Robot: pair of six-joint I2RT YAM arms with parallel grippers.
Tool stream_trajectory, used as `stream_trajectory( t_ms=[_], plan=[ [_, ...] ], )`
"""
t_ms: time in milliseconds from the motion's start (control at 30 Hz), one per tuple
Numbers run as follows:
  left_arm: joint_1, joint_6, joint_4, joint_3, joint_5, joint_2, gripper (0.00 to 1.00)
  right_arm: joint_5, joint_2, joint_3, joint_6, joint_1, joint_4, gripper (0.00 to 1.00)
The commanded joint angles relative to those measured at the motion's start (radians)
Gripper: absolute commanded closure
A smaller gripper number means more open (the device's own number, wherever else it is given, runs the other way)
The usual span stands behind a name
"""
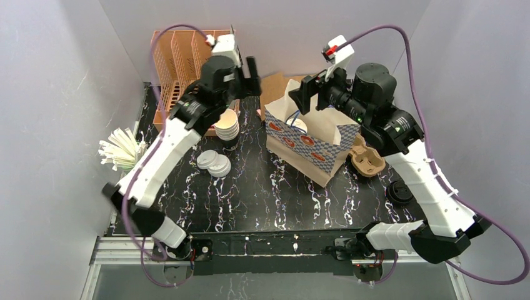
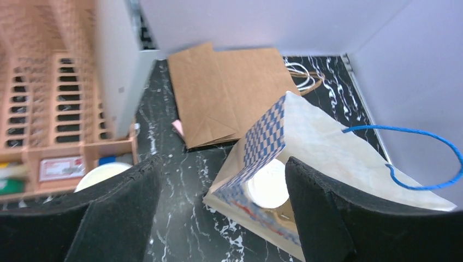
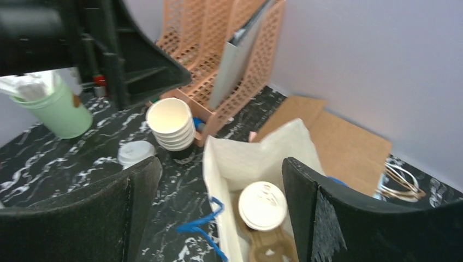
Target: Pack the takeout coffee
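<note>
L end effector (image 2: 223,164) open | R end effector (image 3: 221,164) open | cup (image 3: 263,204) — in bag (image 3: 240,155)

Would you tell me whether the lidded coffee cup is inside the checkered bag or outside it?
Inside. The right wrist view looks into the open bag: the lidded cup sits in a brown tray at its bottom.

Orange mesh file rack (image 1: 178,62) left of the left hand (image 2: 221,210), flat brown paper bag (image 2: 229,93) ahead of it on the black marbled counter (image 1: 262,194). Green cup of white straws (image 3: 57,109) ahead-left of the right hand (image 3: 218,213); well behind it a black disc (image 1: 400,192), perhaps a lid
</note>
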Motion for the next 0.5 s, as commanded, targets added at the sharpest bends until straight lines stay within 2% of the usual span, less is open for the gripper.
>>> stream_trajectory(
  t_ms=[0, 100, 133, 300, 467],
  plan=[
    [0.011, -0.103, -0.107, -0.110, -0.179, -0.186, 0.27, -0.151, 0.064, 0.088, 0.086, 0.023, -0.020, 0.12],
    [0.025, -0.180, -0.262, -0.109, -0.216, -0.224, 0.51, -0.138, 0.114, 0.115, 0.112, 0.084, 0.005, 0.24],
    [0.034, -0.209, -0.314, -0.102, -0.221, -0.230, 0.55, -0.117, 0.139, 0.131, 0.116, 0.113, 0.009, 0.28],
    [0.140, -0.280, -0.471, -0.098, -0.139, -0.244, 0.53, 0.085, 0.302, 0.266, 0.144, 0.266, -0.010, 0.44],
    [0.278, -0.318, -0.490, -0.177, 0.006, -0.250, 0.50, 0.144, 0.481, 0.388, 0.196, 0.326, -0.077, 0.53]
  ],
)
